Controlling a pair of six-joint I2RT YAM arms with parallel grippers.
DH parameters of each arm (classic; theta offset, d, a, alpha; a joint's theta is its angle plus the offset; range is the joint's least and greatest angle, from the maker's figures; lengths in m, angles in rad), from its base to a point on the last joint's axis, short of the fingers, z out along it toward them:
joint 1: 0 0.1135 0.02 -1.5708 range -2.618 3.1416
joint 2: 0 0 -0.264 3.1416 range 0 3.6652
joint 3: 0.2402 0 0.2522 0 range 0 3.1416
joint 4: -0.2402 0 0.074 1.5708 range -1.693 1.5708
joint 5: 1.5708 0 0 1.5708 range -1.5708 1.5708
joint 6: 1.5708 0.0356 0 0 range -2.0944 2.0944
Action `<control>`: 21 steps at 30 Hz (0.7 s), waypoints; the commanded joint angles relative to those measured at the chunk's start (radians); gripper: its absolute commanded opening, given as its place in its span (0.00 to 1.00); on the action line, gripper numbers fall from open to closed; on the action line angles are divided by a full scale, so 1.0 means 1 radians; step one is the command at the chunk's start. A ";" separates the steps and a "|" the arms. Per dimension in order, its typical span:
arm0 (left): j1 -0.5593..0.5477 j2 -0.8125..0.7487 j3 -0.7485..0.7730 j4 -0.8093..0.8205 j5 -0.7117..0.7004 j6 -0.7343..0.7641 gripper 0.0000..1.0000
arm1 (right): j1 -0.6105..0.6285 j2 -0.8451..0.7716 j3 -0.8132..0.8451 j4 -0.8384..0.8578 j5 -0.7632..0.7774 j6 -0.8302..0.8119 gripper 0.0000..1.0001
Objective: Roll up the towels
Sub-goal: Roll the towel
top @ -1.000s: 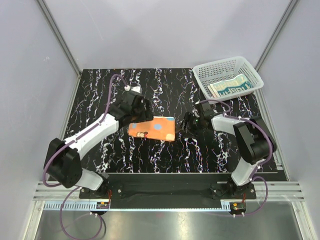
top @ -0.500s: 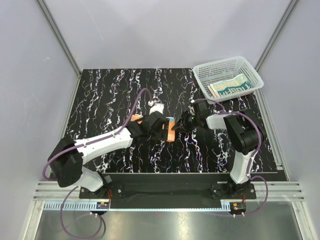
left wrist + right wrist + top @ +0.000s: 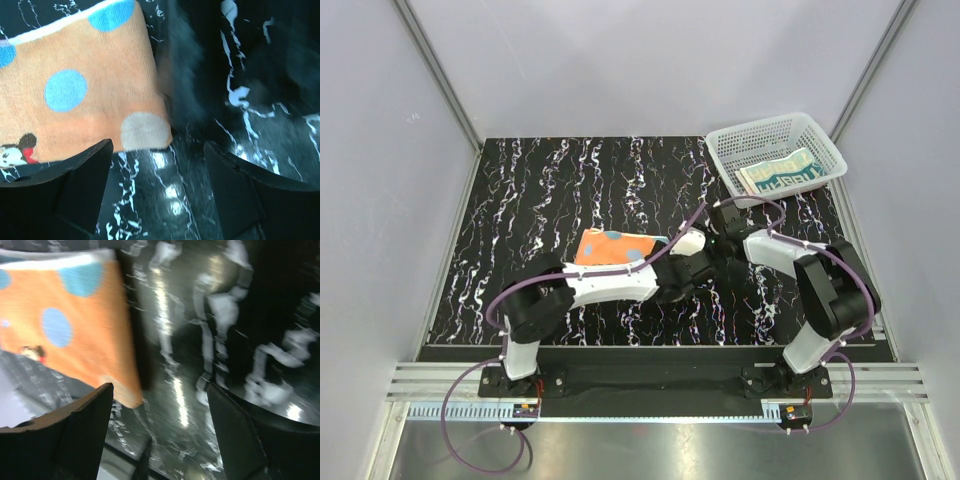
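Note:
The orange towel (image 3: pixel 612 247) with blue dots lies flat on the black marble table, its near edge hidden by my left arm. It also shows in the left wrist view (image 3: pixel 75 95) and the right wrist view (image 3: pixel 75 325). My left gripper (image 3: pixel 678 272) is open and empty, low over the table just right of the towel's near right corner (image 3: pixel 159 165). My right gripper (image 3: pixel 715 243) is open and empty, right of the towel (image 3: pixel 160 395). The cream towel (image 3: pixel 780 172) with teal lettering lies in the basket.
The white mesh basket (image 3: pixel 760 133) stands at the table's back right corner. My left arm (image 3: pixel 610 284) stretches across the front of the orange towel, and the two grippers are close together. Grey walls enclose the table.
My left arm has swung from the towel's left side across it to its right side. The orange towel has stayed in about the same place. The right gripper has stayed near the towel's right edge.

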 commanded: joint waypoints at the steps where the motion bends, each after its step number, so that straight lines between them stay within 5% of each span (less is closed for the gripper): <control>1: 0.000 0.046 0.072 -0.058 -0.117 -0.024 0.80 | -0.010 -0.083 0.026 -0.261 0.204 -0.080 0.84; 21: 0.037 0.228 0.102 -0.132 -0.113 -0.136 0.68 | -0.087 -0.215 -0.025 -0.383 0.275 -0.097 0.84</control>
